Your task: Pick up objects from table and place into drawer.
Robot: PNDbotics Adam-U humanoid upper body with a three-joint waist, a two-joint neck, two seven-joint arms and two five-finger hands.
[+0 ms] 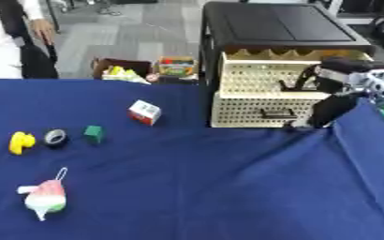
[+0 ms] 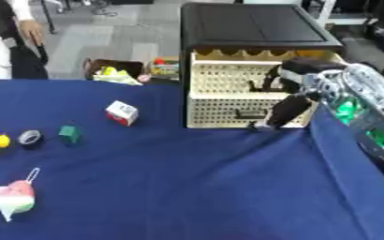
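Observation:
A cabinet with a black top [image 1: 285,26] and cream perforated drawers stands at the table's back right. Its upper drawer [image 1: 265,75] looks pulled out a little, while the lower drawer [image 1: 261,110] has a dark handle [image 2: 246,113]. My right hand [image 2: 284,110] hangs in front of the lower drawer's right end, open, with its black fingers pointing down toward the cloth and holding nothing. On the left lie a white and red cube [image 1: 144,112], a green block [image 1: 93,133], a tape roll [image 1: 55,138], a yellow object [image 1: 20,142] and a watermelon-coloured toy [image 1: 45,196]. My left hand is out of sight.
The blue cloth [image 1: 211,187] rises in a fold at the right edge [image 1: 375,140]. Behind the table's far edge sit a dark box of coloured items [image 1: 121,70] and a colourful box [image 1: 176,65]. A person stands at the far left.

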